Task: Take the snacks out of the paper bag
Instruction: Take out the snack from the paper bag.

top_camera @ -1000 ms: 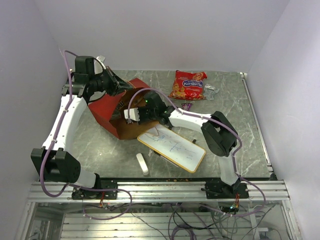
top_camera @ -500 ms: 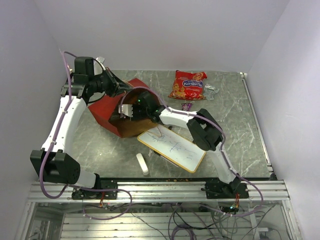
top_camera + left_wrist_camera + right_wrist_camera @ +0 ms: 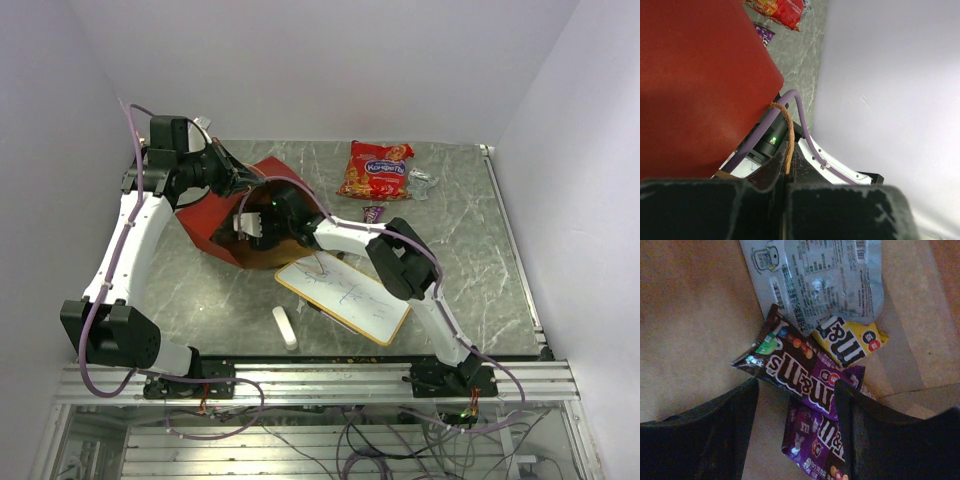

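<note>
1. The red paper bag (image 3: 215,220) lies on its side at the far left of the worktop (image 3: 470,260), its brown inside facing the near right.
2. The left pincer (image 3: 232,180) sits at the bag's top edge, pressed together on the bag's twine handle (image 3: 788,135); the cord runs up from between its fingers to the red wall.
3. The right pincer (image 3: 245,222) reaches into the bag's mouth, its fingers (image 3: 715,430) spread and holding nothing.
4. On the bag's floor, a brown candy pack (image 3: 800,367) lies between those fingers, partly over a purple pack (image 3: 812,440).
5. A yellow pack (image 3: 847,340) touches the brown one, and a silvery wrapper (image 3: 825,275) lies deeper in the bag, under the brown one's end but over the yellow one's.
6. Outside, well to the right of the bag, lies a red-orange snack bag (image 3: 377,168); a small purple pack (image 3: 374,212) lies just on its near side.
7. A whiteboard (image 3: 343,295) lies just beside the bag's mouth on the near side, with an eraser (image 3: 285,327) nearer than that.
</note>
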Motion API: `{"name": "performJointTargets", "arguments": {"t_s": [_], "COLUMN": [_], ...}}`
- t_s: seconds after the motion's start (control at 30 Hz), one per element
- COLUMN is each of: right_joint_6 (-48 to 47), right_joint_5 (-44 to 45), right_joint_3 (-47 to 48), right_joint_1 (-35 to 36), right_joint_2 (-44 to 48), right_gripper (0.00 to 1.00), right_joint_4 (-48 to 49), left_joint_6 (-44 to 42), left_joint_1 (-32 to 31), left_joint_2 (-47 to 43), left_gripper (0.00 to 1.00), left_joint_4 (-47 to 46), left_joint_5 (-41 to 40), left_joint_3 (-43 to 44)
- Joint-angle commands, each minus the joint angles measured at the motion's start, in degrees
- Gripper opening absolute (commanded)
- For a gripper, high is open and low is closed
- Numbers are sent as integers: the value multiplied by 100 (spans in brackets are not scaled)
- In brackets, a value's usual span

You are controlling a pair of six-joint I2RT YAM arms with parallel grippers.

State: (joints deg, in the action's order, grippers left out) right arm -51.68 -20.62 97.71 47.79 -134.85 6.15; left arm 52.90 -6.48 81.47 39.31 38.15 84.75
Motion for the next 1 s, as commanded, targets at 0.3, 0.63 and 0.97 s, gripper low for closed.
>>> {"name": "performJointTargets", "arguments": {"t_s": [0.3,0.63,0.97], "right_joint_6": [38,-200,10], "right_joint_5": [-131,-243,31], "right_joint_3": [401,718,1064], "right_joint_1": [81,86,73], "right_joint_2": [-348,-630,-1100], "right_gripper": [52,58,60], "right_joint_4": [264,-29,300], "left_joint_6": [-140,-244,-333], "left_joint_1": [-37,-37,-37], "left_joint_2": [44,-6,-105], "left_gripper": [7,7,7], "left_joint_4": [15,209,436], "left_joint_5": [263,249,151], "left_joint_3": [218,219,51]}}
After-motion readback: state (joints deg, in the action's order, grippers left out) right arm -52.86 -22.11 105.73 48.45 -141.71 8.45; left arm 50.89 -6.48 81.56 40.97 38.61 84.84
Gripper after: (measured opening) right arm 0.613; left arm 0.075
